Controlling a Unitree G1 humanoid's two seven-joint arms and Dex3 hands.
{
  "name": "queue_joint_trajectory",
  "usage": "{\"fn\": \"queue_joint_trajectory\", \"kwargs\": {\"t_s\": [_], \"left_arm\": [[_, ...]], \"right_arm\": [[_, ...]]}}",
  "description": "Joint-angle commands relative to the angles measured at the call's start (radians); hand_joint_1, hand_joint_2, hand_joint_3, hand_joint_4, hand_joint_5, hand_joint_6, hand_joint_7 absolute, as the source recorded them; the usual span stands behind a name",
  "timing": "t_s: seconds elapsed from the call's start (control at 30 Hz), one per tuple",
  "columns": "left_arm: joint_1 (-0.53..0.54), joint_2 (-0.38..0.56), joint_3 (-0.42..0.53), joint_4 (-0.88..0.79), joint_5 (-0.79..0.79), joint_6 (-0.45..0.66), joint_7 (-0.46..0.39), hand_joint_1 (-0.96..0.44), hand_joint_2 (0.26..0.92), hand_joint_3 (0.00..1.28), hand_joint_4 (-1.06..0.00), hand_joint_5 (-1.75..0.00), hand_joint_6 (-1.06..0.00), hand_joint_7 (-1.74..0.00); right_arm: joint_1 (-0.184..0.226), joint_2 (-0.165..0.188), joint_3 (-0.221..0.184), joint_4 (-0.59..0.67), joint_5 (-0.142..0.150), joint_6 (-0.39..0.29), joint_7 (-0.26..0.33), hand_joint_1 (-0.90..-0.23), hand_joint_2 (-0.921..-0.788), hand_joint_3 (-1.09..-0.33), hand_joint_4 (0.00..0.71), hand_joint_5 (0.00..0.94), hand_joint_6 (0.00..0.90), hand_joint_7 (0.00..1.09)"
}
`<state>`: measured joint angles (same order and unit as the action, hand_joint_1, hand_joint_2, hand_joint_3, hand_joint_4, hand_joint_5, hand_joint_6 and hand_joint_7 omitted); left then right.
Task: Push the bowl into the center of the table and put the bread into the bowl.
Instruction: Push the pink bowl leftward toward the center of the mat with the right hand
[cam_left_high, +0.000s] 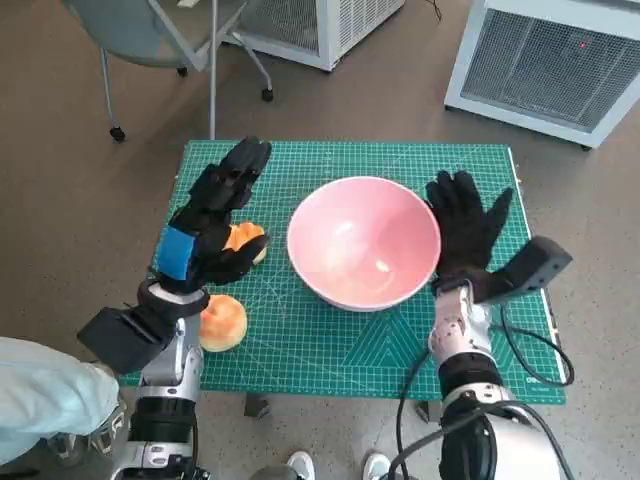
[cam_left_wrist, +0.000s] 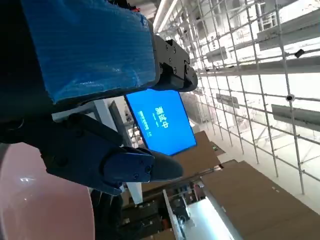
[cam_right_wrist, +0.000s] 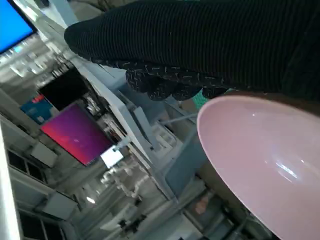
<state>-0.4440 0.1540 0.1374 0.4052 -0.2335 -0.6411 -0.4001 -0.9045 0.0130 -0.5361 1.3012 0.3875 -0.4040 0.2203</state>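
Green mat (cam_left_high: 300, 340) | left hand (cam_left_high: 205, 235) spread, half-hiding bread (cam_left_high: 245, 238) | right hand (cam_left_high: 465, 232) spread beside bowl (cam_left_high: 364, 240)

Bare green mat (cam_left_high: 420, 165) beyond the bowl (cam_left_high: 364, 240)

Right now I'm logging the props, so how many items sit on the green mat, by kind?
Pink bowl: 1
Bread pieces: 2, one near the mat's front edge, one partly hidden under the left robot hand
Total: 3
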Motion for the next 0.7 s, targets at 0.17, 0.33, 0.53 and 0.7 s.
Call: {"fn": "queue_joint_trajectory", "kwargs": {"t_s": [0.17,0.33,0.53,0.7], "left_arm": [[0.010,0.004,0.007,-0.013,-0.005,-0.009,0.009,-0.56,0.921,0.32,-0.29,0.00,-0.29,-0.15],[0.009,0.002,0.009,-0.005,-0.008,-0.009,0.010,-0.56,0.921,0.32,-0.29,0.00,-0.29,-0.15],[0.008,-0.003,0.007,0.001,-0.005,-0.010,0.013,-0.55,0.921,0.32,-0.29,0.00,-0.30,-0.15],[0.004,-0.004,0.005,0.006,-0.001,-0.009,0.015,-0.55,0.921,0.32,-0.29,0.00,-0.30,-0.14]], "right_arm": [[-0.009,0.015,0.011,0.022,-0.020,0.036,-0.026,-0.503,-0.921,-0.762,0.356,0.002,0.436,0.38],[-0.017,0.012,0.022,0.023,-0.037,0.046,-0.033,-0.495,-0.921,-0.773,0.357,0.002,0.445,0.38],[-0.016,-0.018,0.030,0.019,-0.056,0.051,-0.030,-0.489,-0.921,-0.781,0.354,0.000,0.450,0.37],[-0.013,-0.051,0.055,0.006,-0.084,0.021,-0.029,-0.504,-0.921,-0.775,0.349,0.000,0.443,0.37]]}}
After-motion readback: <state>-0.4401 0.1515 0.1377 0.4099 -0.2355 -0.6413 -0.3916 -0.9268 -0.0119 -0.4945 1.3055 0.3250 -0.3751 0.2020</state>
